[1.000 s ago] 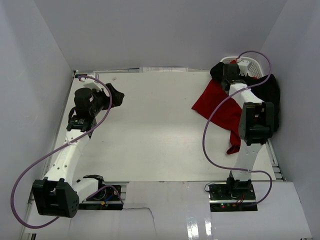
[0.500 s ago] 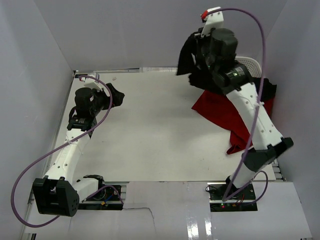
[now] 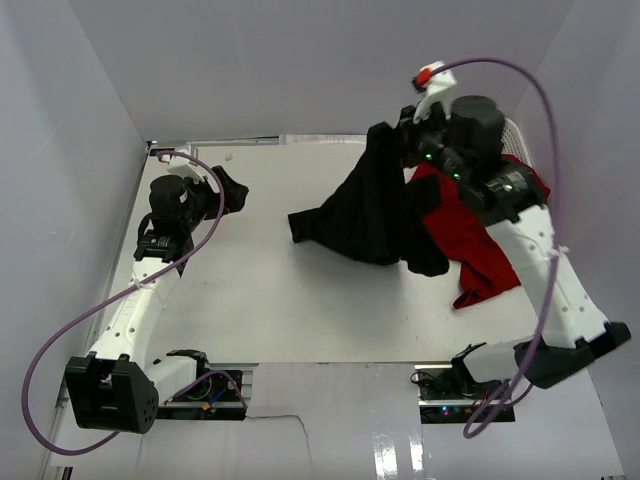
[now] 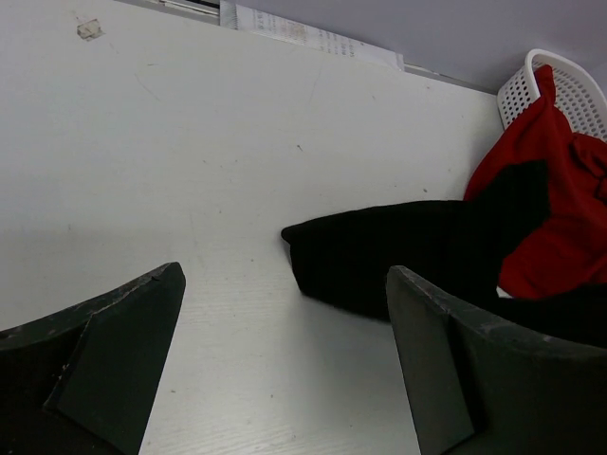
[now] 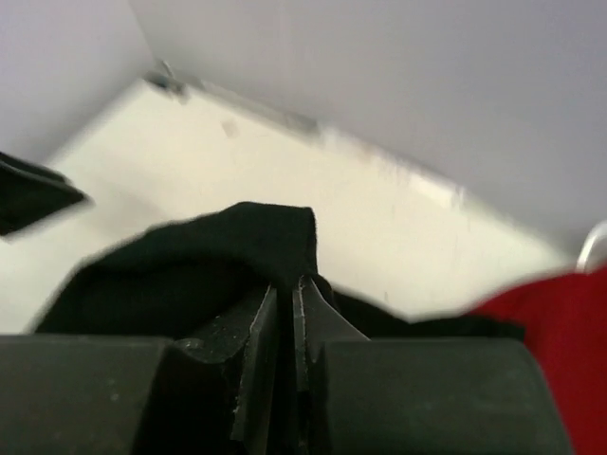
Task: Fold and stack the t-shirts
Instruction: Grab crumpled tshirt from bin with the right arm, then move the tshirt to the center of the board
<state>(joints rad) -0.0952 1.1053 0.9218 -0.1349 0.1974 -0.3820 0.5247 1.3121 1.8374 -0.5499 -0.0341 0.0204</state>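
Black t-shirt (image 3: 368, 215) hanging below the right pincer (image 3: 393, 142), whose nearly closed jaws nip one thin fold; should that slight hold slip, the cloth would fall bunched mostly onto the bare table left of the red t-shirt (image 3: 482, 248).

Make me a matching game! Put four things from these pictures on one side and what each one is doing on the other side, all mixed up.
Things:
1. black cloth t-shirt
2. bright red cloth t-shirt
3. white plastic lattice basket
4. left gripper

States:
A. open, holding nothing
B. stands at the far right corner of the table
C. hangs pinched from the right gripper
D. lies crumpled on the table's right side

Pairs: 1-C, 2-D, 3-B, 4-A
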